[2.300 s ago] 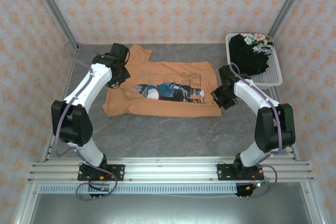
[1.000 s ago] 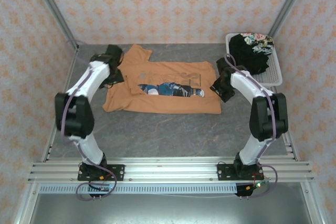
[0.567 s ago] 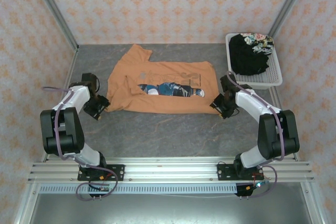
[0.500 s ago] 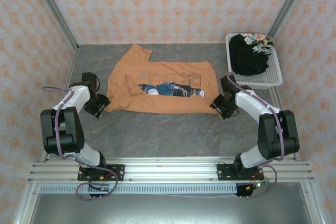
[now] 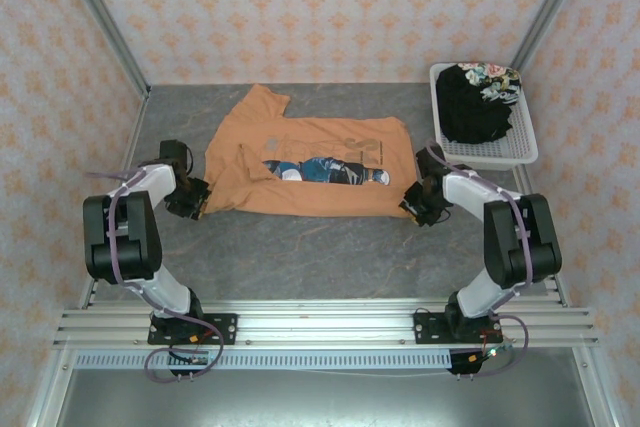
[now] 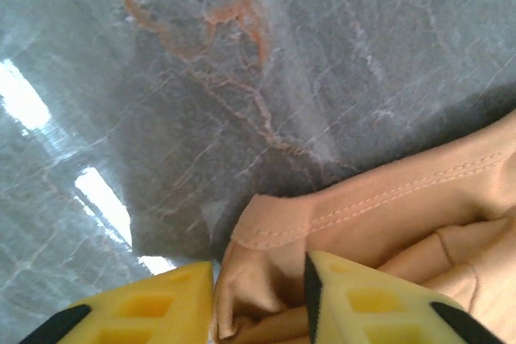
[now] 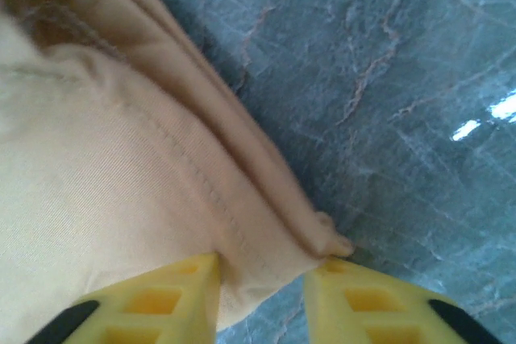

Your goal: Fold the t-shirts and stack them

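Where the orange t-shirt [image 5: 310,172] lies partly folded on the grey table [image 5: 300,247], we see 2 grippers at its near corners. The left gripper [image 6: 260,296] is closing on bunched fabric at the near-left corner, and the right gripper [image 7: 262,288] is closing on the near-right hem. The black t-shirt [image 5: 470,112] sits heaped in the white basket [image 5: 528,152], far right.

NO LEGIBLE TEXT

Orange tee [image 5: 300,192]: pale marks [image 5: 345,144] run across the chest above the cartoon print [image 5: 322,171]. May be lettering, too small and faint to read from the top camera. Nothing else legible noted.
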`<state>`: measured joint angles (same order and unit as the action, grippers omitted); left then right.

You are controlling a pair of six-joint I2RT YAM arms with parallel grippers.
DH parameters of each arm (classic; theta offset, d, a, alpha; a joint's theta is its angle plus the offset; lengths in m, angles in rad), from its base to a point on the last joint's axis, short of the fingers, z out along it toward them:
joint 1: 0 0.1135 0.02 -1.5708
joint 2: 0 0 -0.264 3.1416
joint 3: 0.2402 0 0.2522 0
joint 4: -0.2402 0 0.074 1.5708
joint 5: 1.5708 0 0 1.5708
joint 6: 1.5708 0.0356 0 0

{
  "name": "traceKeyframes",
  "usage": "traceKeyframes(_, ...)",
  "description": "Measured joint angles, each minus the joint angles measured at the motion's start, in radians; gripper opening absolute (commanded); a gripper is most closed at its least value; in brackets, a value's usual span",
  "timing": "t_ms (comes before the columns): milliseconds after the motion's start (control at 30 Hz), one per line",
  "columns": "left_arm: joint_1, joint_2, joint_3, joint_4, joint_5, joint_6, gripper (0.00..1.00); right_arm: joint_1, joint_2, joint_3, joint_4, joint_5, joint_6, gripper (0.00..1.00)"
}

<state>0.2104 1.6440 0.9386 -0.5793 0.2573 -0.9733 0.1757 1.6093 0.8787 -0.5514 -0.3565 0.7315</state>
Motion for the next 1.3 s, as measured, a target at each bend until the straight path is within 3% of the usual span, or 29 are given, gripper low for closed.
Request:
traceKeyframes(133, 0.000, 0.021, 0.003, 0.016, -0.002, -0.010, 0.06, -0.003, 0.012, 0.006, 0.003, 0.009, 0.006, 0.10)
traceKeyframes(200, 0.000, 0.026, 0.008, 0.012, -0.005, -0.007, 0.00, -0.002, 0.021, 0.019, 0.003, 0.018, 0.008, 0.00)
traceKeyframes(633, 0.000, -0.028, 0.073, -0.213, -0.119, 0.094, 0.00, -0.002, -0.001, 0.049, -0.085, 0.125, -0.008, 0.00)
traceKeyframes(933, -0.001, -0.080, -0.097, -0.254, -0.120, 0.131, 0.00, -0.002, -0.104, -0.058, -0.140, 0.130, -0.019, 0.00)
traceKeyframes(1000, -0.002, -0.092, -0.109, -0.255, -0.120, 0.137, 0.00, -0.002, -0.105, -0.086, -0.142, 0.122, -0.020, 0.05)
traceKeyframes(1167, -0.014, -0.093, -0.104, -0.258, -0.143, 0.145, 0.31, -0.002, -0.112, -0.086, -0.148, 0.114, -0.030, 0.32)
traceKeyframes(1300, -0.037, -0.114, -0.057, -0.308, -0.212, 0.157, 0.59, -0.003, -0.159, -0.072, -0.198, 0.124, -0.049, 0.41)
